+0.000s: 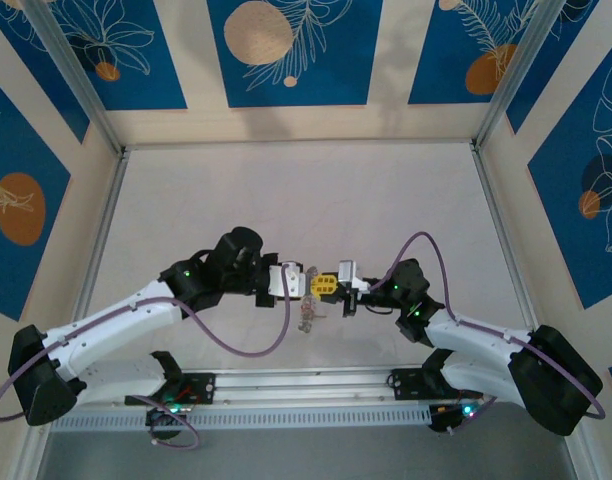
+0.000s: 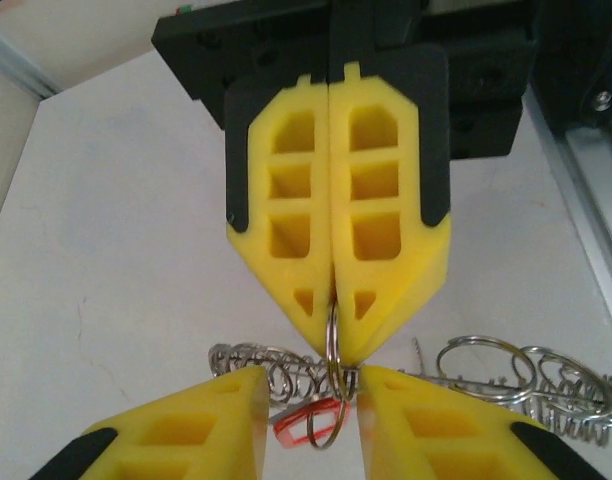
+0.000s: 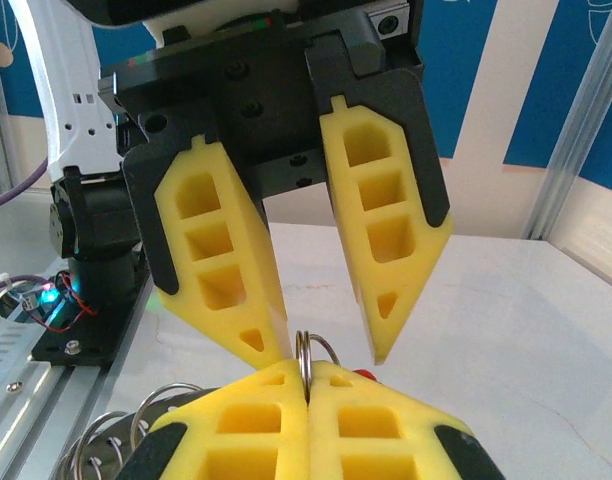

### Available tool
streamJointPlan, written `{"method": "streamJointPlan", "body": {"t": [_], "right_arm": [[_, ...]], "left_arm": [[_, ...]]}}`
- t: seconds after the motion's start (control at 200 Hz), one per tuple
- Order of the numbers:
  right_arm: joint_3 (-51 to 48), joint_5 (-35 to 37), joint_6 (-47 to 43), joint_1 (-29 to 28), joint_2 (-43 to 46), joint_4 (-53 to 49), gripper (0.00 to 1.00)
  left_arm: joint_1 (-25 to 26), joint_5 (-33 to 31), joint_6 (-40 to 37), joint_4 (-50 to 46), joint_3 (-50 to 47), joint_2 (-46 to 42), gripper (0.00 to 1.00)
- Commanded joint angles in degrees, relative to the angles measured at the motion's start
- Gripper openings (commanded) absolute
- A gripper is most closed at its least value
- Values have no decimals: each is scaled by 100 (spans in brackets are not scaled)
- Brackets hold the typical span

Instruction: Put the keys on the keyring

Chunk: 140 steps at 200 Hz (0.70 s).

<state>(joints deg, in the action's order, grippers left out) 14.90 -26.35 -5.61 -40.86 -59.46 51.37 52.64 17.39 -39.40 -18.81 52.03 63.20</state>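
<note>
My right gripper [image 3: 306, 375] is shut on the keyring [image 3: 306, 352], a thin silvery ring held upright and edge-on between its yellow pads. In the left wrist view the same ring [image 2: 332, 330] hangs out of the right gripper [image 2: 338, 345] down into the gap of my left gripper [image 2: 312, 400]. The left gripper is open, with one finger on either side of the ring. A key that looks like a red-rimmed, pale-centred tag [image 2: 291, 428] lies just below and behind the ring. A red key head [image 3: 364, 374] peeks over the right finger. From above, the two grippers [image 1: 304, 283] [image 1: 326, 286] meet tip to tip.
Coiled silvery wire rings hang from the keyring under the grippers [image 2: 276, 372] and off to the side [image 2: 526, 375]. An aluminium rail [image 2: 586, 200] runs along the near edge by the arm bases. Purple cables [image 1: 236, 345] loop from both arms.
</note>
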Motion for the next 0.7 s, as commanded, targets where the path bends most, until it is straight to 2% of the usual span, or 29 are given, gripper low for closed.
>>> {"method": "streamJointPlan", "body": {"t": [0.0, 0.135, 0.19, 0.32, 0.425, 0.51, 0.695], "right_arm": [[136, -9, -85, 8, 27, 186, 0], [145, -32, -83, 9, -20, 239, 0], [149, -31, -74, 9, -39, 233, 0], [160, -29, -261, 8, 10, -116, 0], [279, 237, -684, -65, 179, -1074, 8], [363, 419, -1007, -191, 181, -1586, 11], [381, 501, -928, -233, 55, -1558, 13]], "left_arm": [[27, 281, 150, 139, 115, 25, 25], [28, 297, 191, 171, 88, 43, 10], [34, 258, 198, 123, 96, 68, 0], [39, -78, 46, -235, 276, 122, 0], [43, -522, -125, -848, 633, 230, 0], [83, -709, -334, -1437, 959, 368, 0], [407, -1235, -779, -2512, 1543, 802, 0]]}}
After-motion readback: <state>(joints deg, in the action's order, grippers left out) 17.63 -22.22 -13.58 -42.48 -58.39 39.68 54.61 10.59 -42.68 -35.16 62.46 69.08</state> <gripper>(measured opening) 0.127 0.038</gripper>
